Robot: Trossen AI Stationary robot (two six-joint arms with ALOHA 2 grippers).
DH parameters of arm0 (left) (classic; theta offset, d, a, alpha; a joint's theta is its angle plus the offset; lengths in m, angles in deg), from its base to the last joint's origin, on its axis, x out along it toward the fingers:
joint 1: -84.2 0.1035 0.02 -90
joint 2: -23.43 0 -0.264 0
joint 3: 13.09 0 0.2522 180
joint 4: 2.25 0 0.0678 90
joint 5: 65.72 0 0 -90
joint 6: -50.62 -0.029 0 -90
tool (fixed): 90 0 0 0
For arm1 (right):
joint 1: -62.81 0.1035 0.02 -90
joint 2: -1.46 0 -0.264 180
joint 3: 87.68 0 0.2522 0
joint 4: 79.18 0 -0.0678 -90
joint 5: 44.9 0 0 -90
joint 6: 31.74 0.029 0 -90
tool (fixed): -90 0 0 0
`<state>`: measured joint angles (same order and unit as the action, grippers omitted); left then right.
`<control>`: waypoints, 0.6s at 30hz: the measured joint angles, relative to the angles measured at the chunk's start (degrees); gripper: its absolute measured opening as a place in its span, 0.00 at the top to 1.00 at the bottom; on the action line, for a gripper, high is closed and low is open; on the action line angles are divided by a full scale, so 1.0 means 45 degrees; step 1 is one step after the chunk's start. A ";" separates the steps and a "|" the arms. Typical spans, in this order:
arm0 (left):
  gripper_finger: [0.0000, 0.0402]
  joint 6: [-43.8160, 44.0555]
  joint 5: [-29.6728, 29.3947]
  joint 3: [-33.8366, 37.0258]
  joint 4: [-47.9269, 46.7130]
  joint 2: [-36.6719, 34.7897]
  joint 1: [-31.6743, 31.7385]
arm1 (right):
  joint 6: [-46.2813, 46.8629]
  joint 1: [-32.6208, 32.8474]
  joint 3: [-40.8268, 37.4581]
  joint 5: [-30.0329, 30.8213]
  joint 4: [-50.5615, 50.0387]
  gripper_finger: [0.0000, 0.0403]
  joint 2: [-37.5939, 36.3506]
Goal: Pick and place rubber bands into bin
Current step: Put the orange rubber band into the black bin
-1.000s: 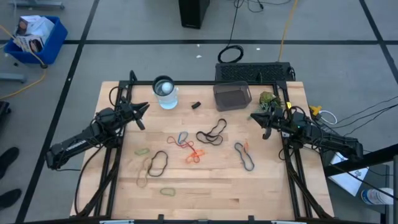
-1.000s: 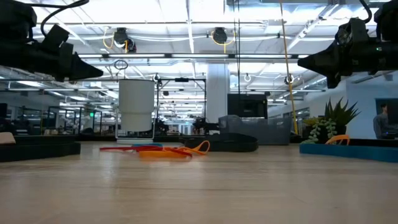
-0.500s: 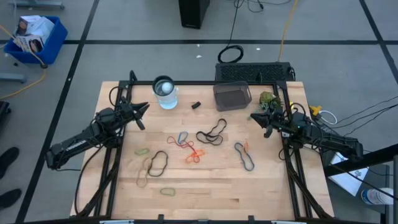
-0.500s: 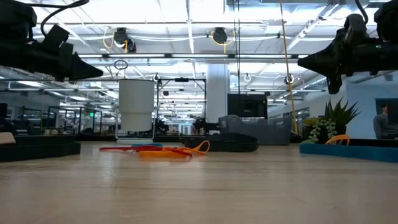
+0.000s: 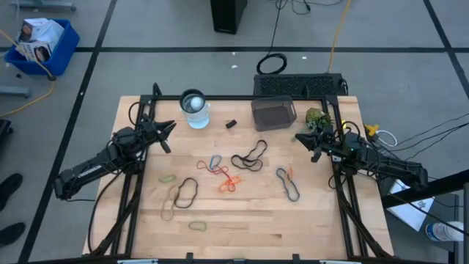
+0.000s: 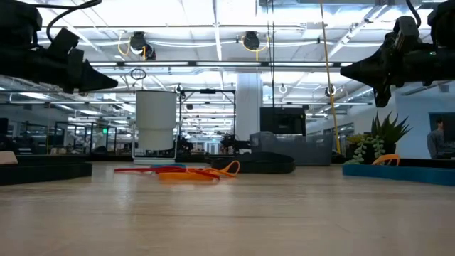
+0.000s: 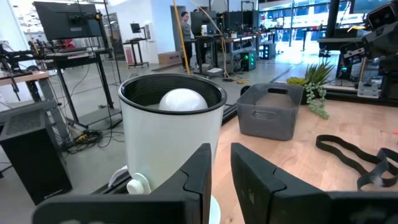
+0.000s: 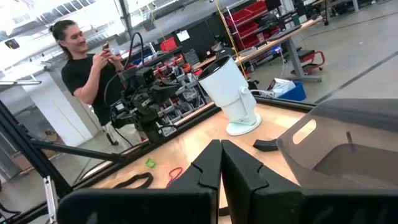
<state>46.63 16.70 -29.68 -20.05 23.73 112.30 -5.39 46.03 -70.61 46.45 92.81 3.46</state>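
Seen from above: a pale wooden surface (image 5: 242, 220) strewn with thin floppy rubber bands (image 5: 220, 172) in black, orange-red, blue, tan and green, all lying loose across its middle and near half. At the far edge, right of centre, a small rectangular translucent smoky-grey plastic bin (image 5: 273, 113), apparently holding no bands, though hard to be sure. Just left of it, a small black object (image 5: 230, 124) and a white round cup (image 5: 195, 109) with a white ball inside. Left pincer (image 5: 167, 126) raised above the surface at the left side, close to the cup, fingers nearly shut with only a thin slit between them, gripping nothing. Right pincer (image 5: 300, 137) raised at the right side, near the bin and a small green plant (image 5: 316, 117), fingers likewise almost closed on nothing. Likely the very start of the task: no band lifted yet, both arms poised. Next move probably calls for opening one pincer, dropping it over a nearby loop such as the black and blue band (image 5: 287, 183) below the right pincer, pinching the thin rubber flat against the wood, then carrying it over to the bin.
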 joint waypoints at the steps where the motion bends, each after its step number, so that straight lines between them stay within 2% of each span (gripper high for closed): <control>1: 0.83 -0.0004 -0.0004 0.0000 0.0002 0.0000 -0.0002 | 0.0000 0.0000 0.0000 -0.0048 0.0006 0.99 0.0000; 5: 0.83 0.0000 -0.0001 0.0000 -0.0001 0.0001 -0.0001 | -0.0142 0.0000 0.0000 -0.0332 0.0591 0.95 0.0000; 13: 0.83 -0.0001 -0.0001 -0.0002 -0.0003 0.0004 -0.0002 | -0.0120 0.0001 -0.0005 -0.0345 0.2052 0.70 0.0000; 18: 0.83 -0.0004 -0.0002 0.0000 -0.0003 0.0004 -0.0002 | 0.0282 0.0004 -0.0001 -0.0330 0.2083 0.61 0.0000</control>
<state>46.61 16.69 -29.68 -20.06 23.75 112.30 -4.12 46.05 -70.61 44.96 102.19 3.46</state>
